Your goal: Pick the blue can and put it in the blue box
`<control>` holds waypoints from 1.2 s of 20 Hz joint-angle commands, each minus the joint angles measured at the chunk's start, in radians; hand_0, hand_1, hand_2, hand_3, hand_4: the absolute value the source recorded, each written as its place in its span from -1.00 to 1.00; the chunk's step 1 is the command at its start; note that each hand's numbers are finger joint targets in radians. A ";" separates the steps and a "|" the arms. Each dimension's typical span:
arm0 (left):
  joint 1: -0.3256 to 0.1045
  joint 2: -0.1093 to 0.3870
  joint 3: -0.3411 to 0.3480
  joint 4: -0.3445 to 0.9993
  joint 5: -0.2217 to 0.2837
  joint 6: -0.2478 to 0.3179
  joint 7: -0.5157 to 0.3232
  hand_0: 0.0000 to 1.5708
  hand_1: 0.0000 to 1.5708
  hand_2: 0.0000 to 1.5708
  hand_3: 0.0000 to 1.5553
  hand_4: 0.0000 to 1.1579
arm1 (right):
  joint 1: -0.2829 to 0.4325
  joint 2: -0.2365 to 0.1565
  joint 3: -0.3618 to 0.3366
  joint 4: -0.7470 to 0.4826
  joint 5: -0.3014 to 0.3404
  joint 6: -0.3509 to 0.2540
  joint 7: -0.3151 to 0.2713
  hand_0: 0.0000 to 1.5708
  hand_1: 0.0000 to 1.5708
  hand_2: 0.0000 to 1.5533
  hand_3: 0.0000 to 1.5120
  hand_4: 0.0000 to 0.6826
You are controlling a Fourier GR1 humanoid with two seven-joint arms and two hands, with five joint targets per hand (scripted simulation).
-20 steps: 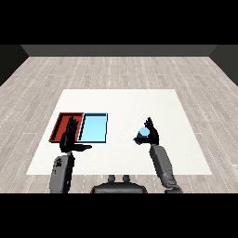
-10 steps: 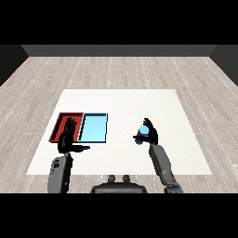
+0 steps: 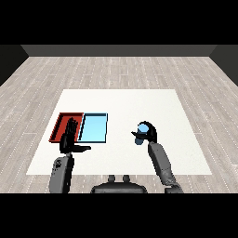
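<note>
- Right hand (image 3: 149, 134) curled round the blue can (image 3: 142, 132) — held just over the white table (image 3: 139, 100), well right of the light blue tray (image 3: 94, 128).
- Left hand (image 3: 69, 138) — fingers straight, over the red tray (image 3: 60, 125).

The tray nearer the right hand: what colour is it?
Light blue tray, seen in the head view.
</note>
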 commanded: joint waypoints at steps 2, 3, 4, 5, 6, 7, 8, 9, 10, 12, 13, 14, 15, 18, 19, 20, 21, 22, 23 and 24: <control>-0.039 -0.007 -0.013 0.004 -0.031 0.038 0.033 -1.00 -1.00 -1.00 -1.00 -1.00 | 0.090 -0.008 0.069 -0.194 0.041 -0.015 0.112 0.90 0.90 0.89 0.89 0.80; 0.010 -0.017 -0.041 -0.040 -0.034 0.024 0.041 -1.00 -1.00 -1.00 -1.00 -1.00 | -0.026 0.018 0.065 -0.045 0.028 -0.035 0.017 0.89 0.89 0.88 0.89 0.83; 0.065 -0.028 -0.061 -0.104 -0.045 0.033 0.058 -1.00 -1.00 -1.00 -1.00 -1.00 | -0.036 0.018 0.089 -0.076 0.032 -0.061 0.069 0.89 0.89 0.90 0.90 0.81; -0.050 0.033 0.012 0.056 -0.008 -0.021 0.012 -1.00 -1.00 -1.00 -1.00 -1.00 | 0.020 -0.008 0.067 -0.121 0.042 0.005 0.025 0.87 0.87 0.91 0.92 0.85; -0.014 -0.058 -0.088 0.019 -0.097 0.060 0.008 -1.00 -1.00 -1.00 -1.00 -1.00 | -0.010 0.000 0.099 -0.207 0.061 -0.032 0.101 0.85 0.85 0.90 0.92 0.86; 0.049 -0.031 -0.072 -0.018 -0.081 0.026 -0.021 -1.00 -1.00 -1.00 -1.00 -1.00 | -0.079 0.018 0.124 -0.175 0.048 -0.074 0.097 0.88 0.88 0.91 0.91 0.87; -0.011 0.009 -0.027 0.033 -0.044 -0.002 0.005 -1.00 -1.00 -1.00 -1.00 -1.00 | -0.050 0.018 0.123 -0.223 0.073 -0.060 0.094 0.90 0.90 0.91 0.92 0.86; -0.013 -0.014 -0.059 -0.008 -0.060 0.022 0.045 -1.00 -1.00 -1.00 -1.00 -1.00 | -0.053 0.019 0.190 -0.223 0.024 -0.098 0.089 0.89 0.89 0.90 0.91 0.85; 0.020 0.000 -0.054 -0.042 -0.056 0.007 0.033 -1.00 -1.00 -1.00 -1.00 -1.00 | -0.102 0.019 0.147 -0.180 0.033 -0.079 0.056 0.84 0.84 0.89 0.91 0.84; -0.054 -0.047 -0.081 -0.014 -0.020 0.014 0.098 -1.00 -1.00 -1.00 -1.00 -1.00 | -0.049 0.007 0.161 -0.259 0.078 -0.048 0.102 0.79 0.79 0.87 0.90 0.84; -0.028 -0.059 -0.100 -0.019 -0.017 0.003 0.094 -1.00 -1.00 -1.00 -1.00 -1.00 | -0.087 0.002 0.150 -0.305 0.061 -0.044 0.141 0.82 0.82 0.87 0.90 0.85; -0.036 -0.050 -0.081 0.008 0.012 -0.011 0.115 -1.00 -1.00 -1.00 -1.00 -1.00 | -0.113 0.019 0.146 -0.167 0.049 -0.051 0.026 0.85 0.85 0.88 0.90 0.86; -0.019 -0.059 -0.105 0.000 -0.008 -0.011 0.099 -1.00 -1.00 -1.00 -1.00 -1.00 | -0.078 0.019 0.193 -0.298 0.063 -0.078 0.115 0.87 0.87 0.87 0.89 0.86; -0.022 -0.064 -0.112 0.002 -0.012 -0.003 0.101 -1.00 -1.00 -1.00 -1.00 -1.00 | -0.061 0.019 0.165 -0.326 0.081 -0.046 0.131 0.87 0.87 0.87 0.89 0.86; -0.024 -0.066 -0.114 0.004 -0.014 -0.001 0.100 -1.00 -1.00 -1.00 -1.00 -1.00 | -0.056 0.019 0.154 -0.332 0.085 -0.033 0.134 0.87 0.87 0.87 0.89 0.86; -0.017 -0.039 -0.087 -0.037 0.028 -0.027 0.143 -1.00 -1.00 -1.00 -1.00 -1.00 | -0.059 0.002 0.136 -0.351 0.074 -0.016 0.147 0.87 0.87 0.87 0.89 0.86; -0.068 -0.070 -0.153 0.118 -0.012 0.038 0.042 -1.00 -1.00 -1.00 -1.00 -1.00 | -0.051 0.019 0.208 -0.313 0.058 -0.095 0.097 0.87 0.87 0.87 0.89 0.86; -0.076 -0.070 -0.201 0.058 0.023 0.052 0.113 -1.00 -1.00 -1.00 -1.00 -1.00 | -0.062 -0.004 0.141 -0.290 0.067 -0.013 0.091 0.87 0.87 0.87 0.89 0.86; -0.054 -0.065 -0.144 -0.023 0.019 0.018 0.186 -1.00 -1.00 -1.00 -1.00 -1.00 | -0.022 0.019 0.154 -0.363 0.081 -0.034 0.135 0.88 0.88 0.87 0.89 0.88; -0.030 -0.070 -0.234 0.036 0.030 0.059 0.085 -1.00 -1.00 -1.00 -1.00 -1.00 | 0.009 0.019 0.186 -0.380 0.078 -0.039 0.118 0.90 0.90 0.88 0.90 0.85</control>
